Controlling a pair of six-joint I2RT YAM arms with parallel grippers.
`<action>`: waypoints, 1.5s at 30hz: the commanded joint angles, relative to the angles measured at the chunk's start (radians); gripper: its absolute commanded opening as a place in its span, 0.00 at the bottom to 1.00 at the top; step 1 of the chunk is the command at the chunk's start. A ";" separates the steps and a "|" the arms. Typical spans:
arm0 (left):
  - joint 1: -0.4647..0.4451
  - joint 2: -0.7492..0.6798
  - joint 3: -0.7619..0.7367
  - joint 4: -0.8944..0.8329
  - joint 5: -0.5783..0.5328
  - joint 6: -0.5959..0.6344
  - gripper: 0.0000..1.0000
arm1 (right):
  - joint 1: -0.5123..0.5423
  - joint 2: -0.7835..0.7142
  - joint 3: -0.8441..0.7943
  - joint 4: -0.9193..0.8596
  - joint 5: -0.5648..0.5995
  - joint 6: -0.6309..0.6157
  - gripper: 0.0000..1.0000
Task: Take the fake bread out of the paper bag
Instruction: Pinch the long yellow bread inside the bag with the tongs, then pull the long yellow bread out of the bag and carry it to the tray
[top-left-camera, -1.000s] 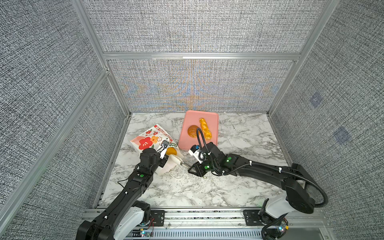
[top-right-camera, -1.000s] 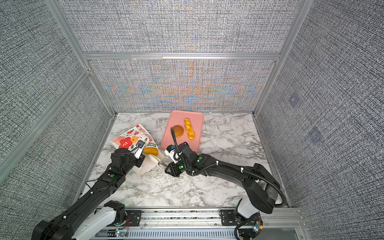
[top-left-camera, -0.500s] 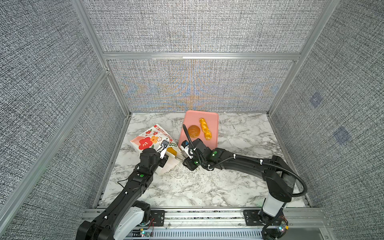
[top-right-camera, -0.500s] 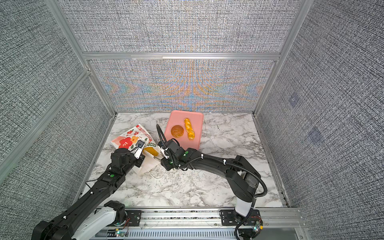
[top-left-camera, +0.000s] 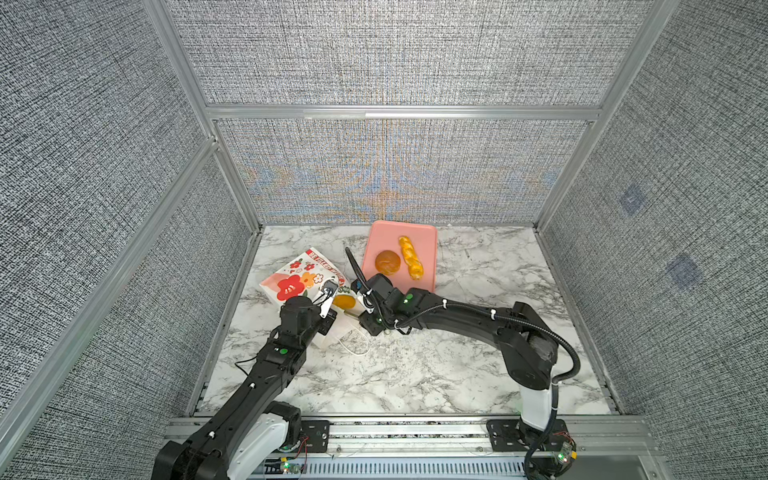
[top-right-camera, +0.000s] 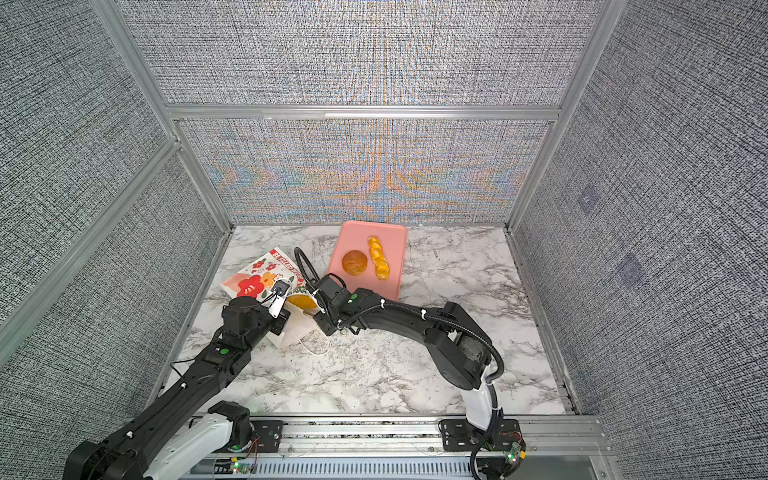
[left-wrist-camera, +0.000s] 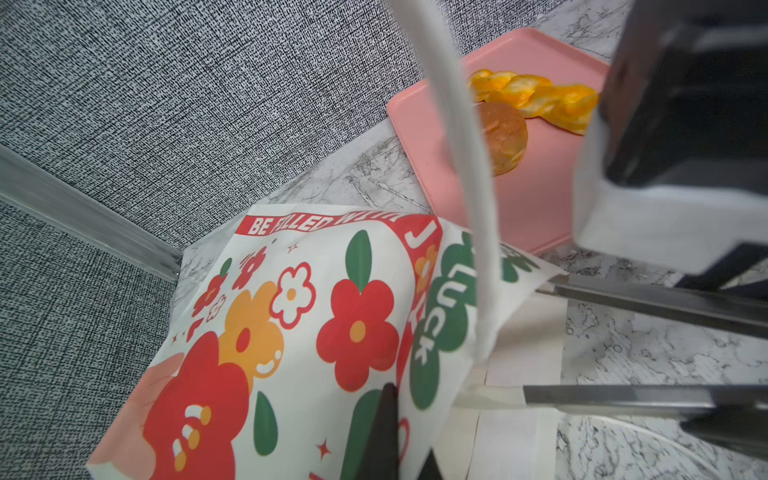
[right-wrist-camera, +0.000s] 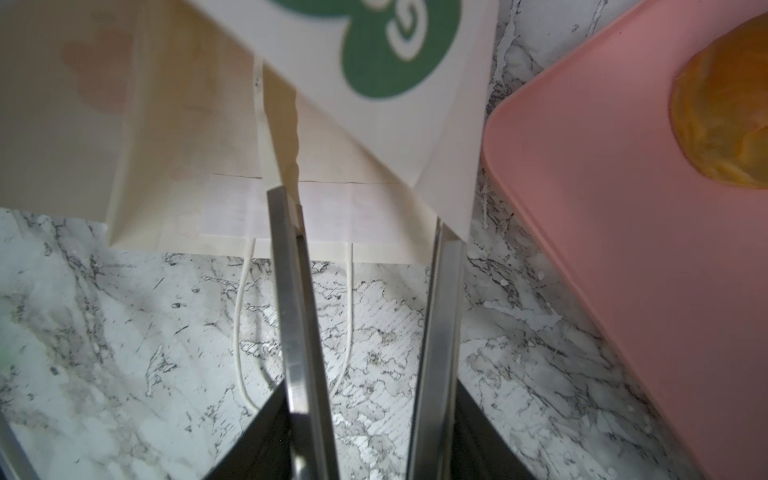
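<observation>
Lying on its side at the left of the marble table (top-left-camera: 415, 374) in both top views, the paper bag (top-left-camera: 291, 280) (top-right-camera: 249, 284) runs its long axis from upper left to lower right. Its closed bottom points toward the upper-left corner of the tabletop, its open mouth points toward the lower right, and its flowered face is up.

The left gripper (left-wrist-camera: 384, 419) is pressed together on the bag's upper wall close to the mouth, holding that edge raised off the lower wall. Just under the raised edge, in the mouth, an orange elongated bread (top-left-camera: 344, 301) (top-right-camera: 302, 300) shows; only its rounded top can be made out.

The right gripper (right-wrist-camera: 365, 215) reaches in from the right with its two metal fingers (right-wrist-camera: 291, 299) spread apart. Their tips are at the mouth's rim, one over the lower wall and one under the drooping side fold. One cord handle (right-wrist-camera: 238, 332) lies looped on the marble before the mouth.

Right of the bag, at upper centre, the pink tray (top-left-camera: 426, 249) carries a round bun (top-left-camera: 387, 262). To the right of that bun lies a twisted stick (top-left-camera: 410, 257), whose long axis runs nearly top to bottom of the frame, upper end leaning left.
</observation>
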 joint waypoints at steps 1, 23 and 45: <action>0.001 0.000 0.005 0.008 0.013 -0.008 0.00 | -0.007 0.024 0.041 -0.048 -0.001 -0.010 0.51; 0.001 0.022 0.015 0.040 0.009 -0.057 0.00 | 0.027 -0.128 -0.053 -0.149 -0.141 0.047 0.04; 0.002 0.056 0.040 0.053 -0.107 -0.106 0.00 | -0.088 -0.758 -0.589 -0.159 -0.303 0.261 0.00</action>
